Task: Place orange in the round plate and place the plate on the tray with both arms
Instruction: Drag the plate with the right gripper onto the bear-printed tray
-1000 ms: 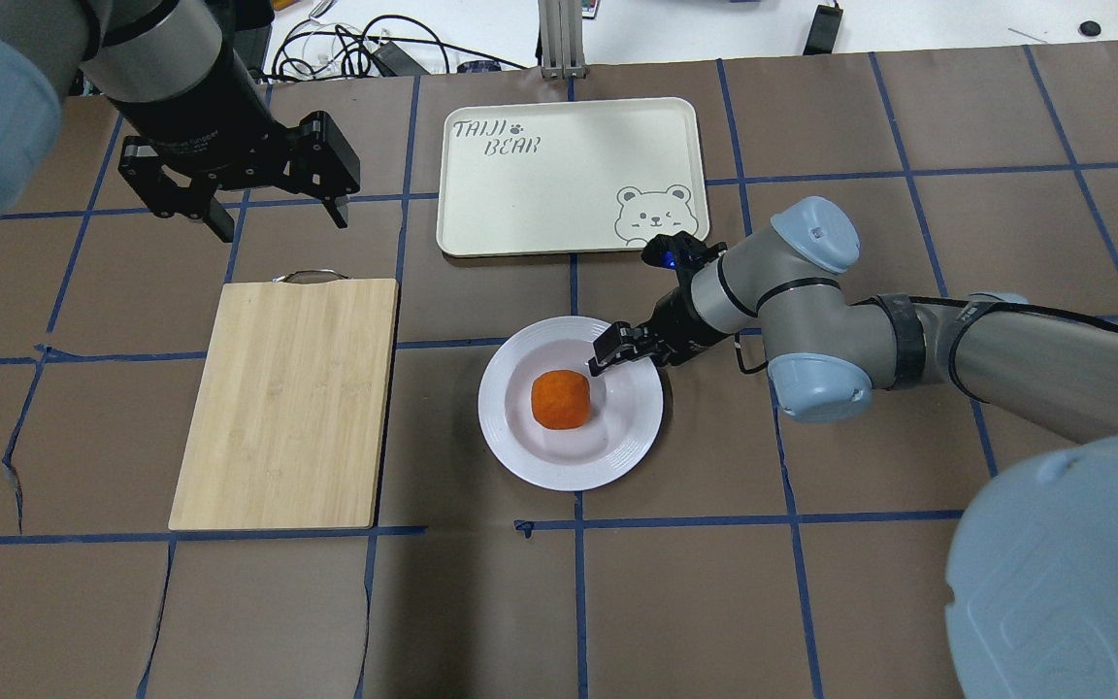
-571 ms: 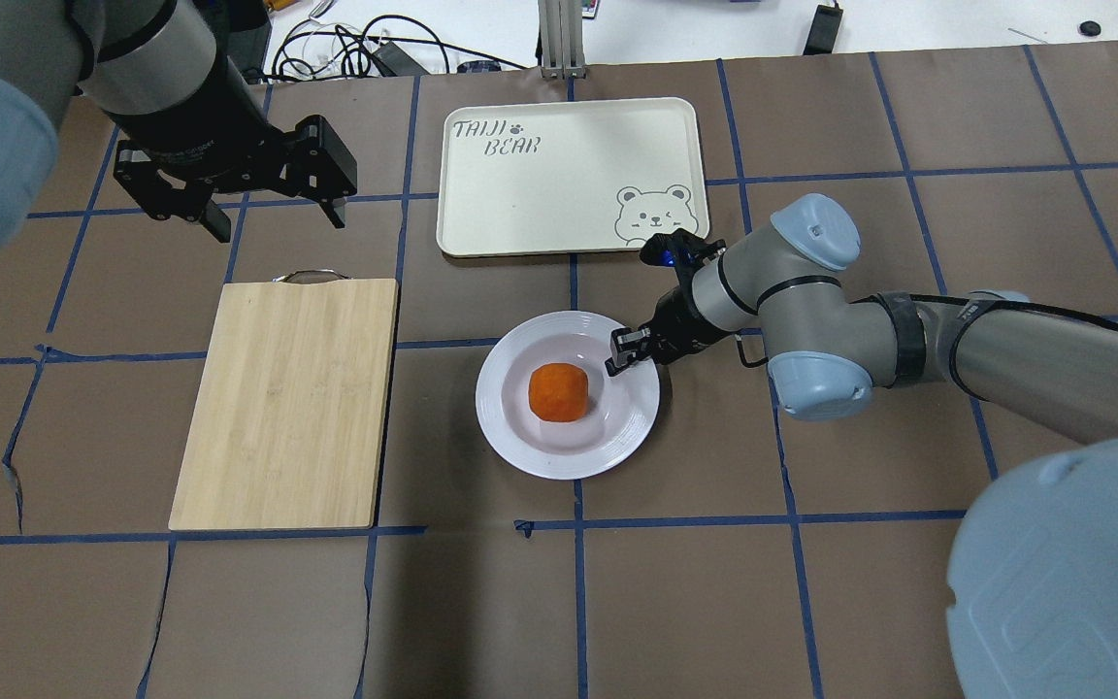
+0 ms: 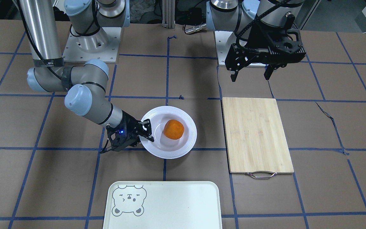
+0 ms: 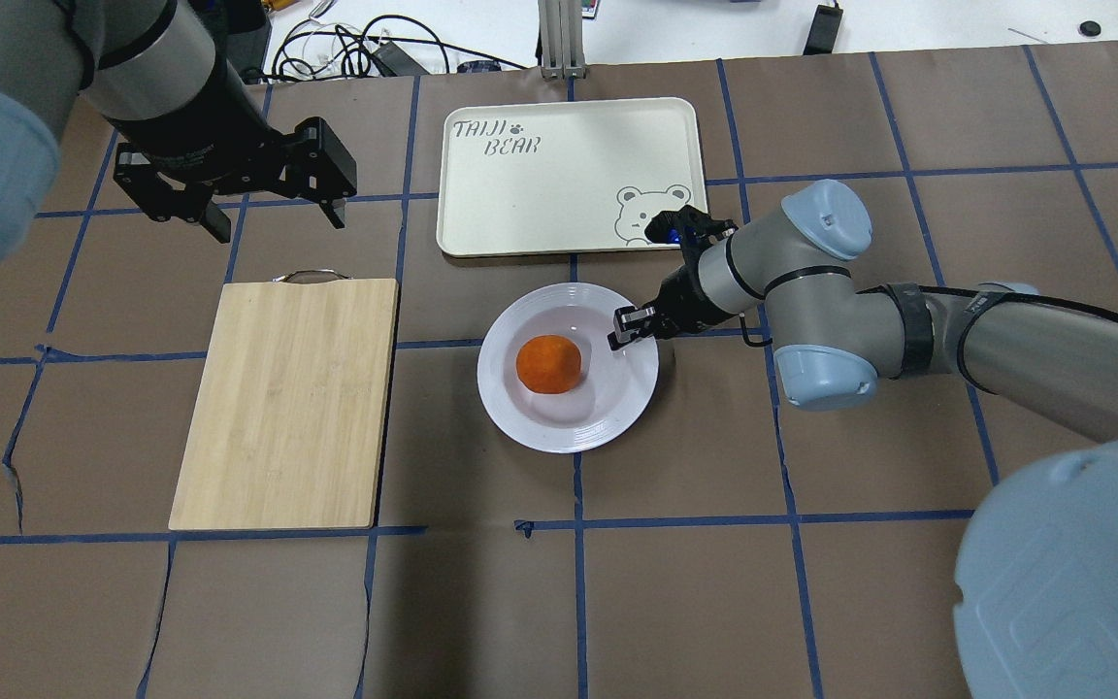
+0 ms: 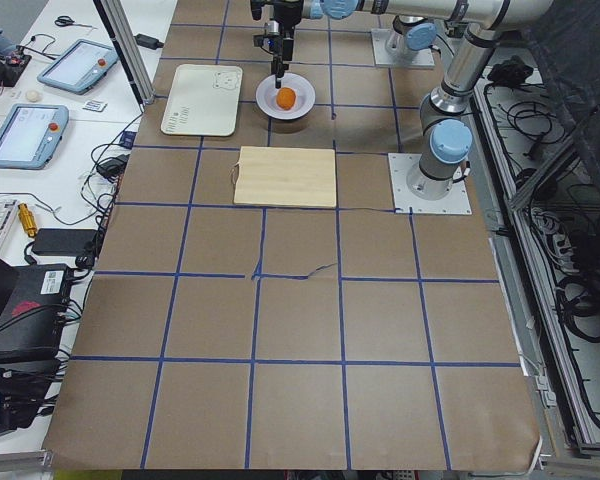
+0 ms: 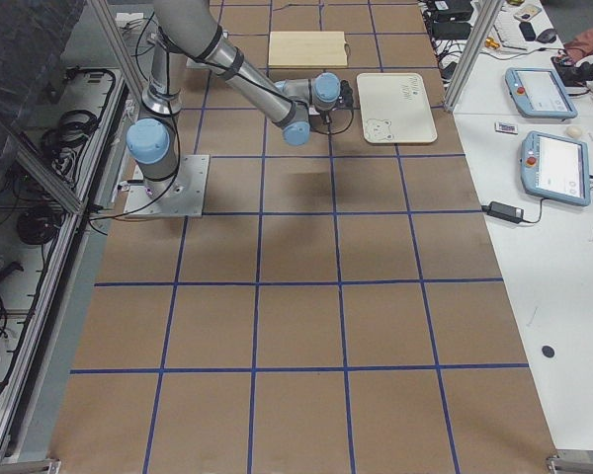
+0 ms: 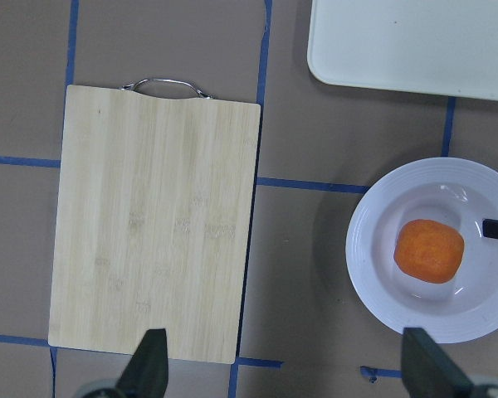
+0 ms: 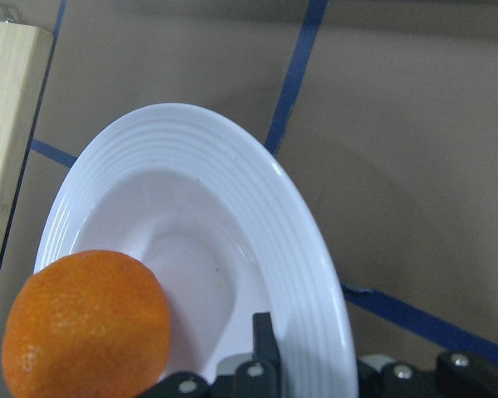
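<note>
The left hand hangs released toward the surface's far left corner, with one cutting board near it. The one orange already sits in the one round plate, mid-surface, its rim grasped by the right hand. Carrying it to the one tray, at the far edge, is not yet done.

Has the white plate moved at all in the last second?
Yes. The round plate, its rim held by the right gripper, has moved toward the tray; the gap between them is narrower.
</note>
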`<state>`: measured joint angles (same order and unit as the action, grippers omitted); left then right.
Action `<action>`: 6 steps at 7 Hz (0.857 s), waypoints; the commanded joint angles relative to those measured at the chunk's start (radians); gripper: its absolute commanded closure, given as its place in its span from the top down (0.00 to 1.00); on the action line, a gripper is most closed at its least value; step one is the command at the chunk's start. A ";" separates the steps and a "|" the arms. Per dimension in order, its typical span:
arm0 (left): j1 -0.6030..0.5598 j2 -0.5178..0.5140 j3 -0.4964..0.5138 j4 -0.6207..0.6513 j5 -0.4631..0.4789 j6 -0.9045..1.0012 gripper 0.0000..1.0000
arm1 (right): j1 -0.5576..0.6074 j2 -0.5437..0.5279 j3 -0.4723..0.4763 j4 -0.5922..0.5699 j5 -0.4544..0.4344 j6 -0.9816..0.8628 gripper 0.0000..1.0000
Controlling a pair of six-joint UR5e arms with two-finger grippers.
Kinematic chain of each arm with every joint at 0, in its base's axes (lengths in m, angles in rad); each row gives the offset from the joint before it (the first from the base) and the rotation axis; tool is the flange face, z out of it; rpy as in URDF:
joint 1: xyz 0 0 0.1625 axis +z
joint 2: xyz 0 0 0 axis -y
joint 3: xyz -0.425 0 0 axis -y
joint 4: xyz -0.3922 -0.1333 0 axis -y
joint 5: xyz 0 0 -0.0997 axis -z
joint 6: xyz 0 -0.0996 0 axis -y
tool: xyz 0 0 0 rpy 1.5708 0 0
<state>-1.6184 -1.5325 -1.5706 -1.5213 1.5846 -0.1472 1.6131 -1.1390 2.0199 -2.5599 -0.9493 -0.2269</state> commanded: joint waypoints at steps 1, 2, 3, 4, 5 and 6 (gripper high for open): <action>0.003 0.000 0.000 0.001 0.000 0.002 1.00 | -0.005 -0.022 -0.015 -0.037 0.009 0.015 0.00; 0.003 0.000 0.000 0.001 0.000 0.002 1.00 | -0.018 -0.027 -0.026 -0.030 0.038 0.047 0.00; 0.002 0.000 0.000 0.001 0.002 0.000 1.00 | -0.038 -0.024 -0.050 -0.029 0.072 0.088 0.00; 0.002 -0.001 0.000 0.010 0.000 0.000 1.00 | -0.053 -0.010 -0.105 0.016 0.075 0.112 0.00; 0.006 -0.001 0.000 0.019 0.002 0.003 1.00 | -0.064 0.022 -0.194 0.109 0.075 0.113 0.00; 0.005 -0.001 0.000 0.021 0.002 0.003 1.00 | -0.068 0.071 -0.302 0.188 0.078 0.115 0.00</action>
<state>-1.6141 -1.5338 -1.5708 -1.5054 1.5857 -0.1452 1.5544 -1.1171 1.8352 -2.4665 -0.8756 -0.1183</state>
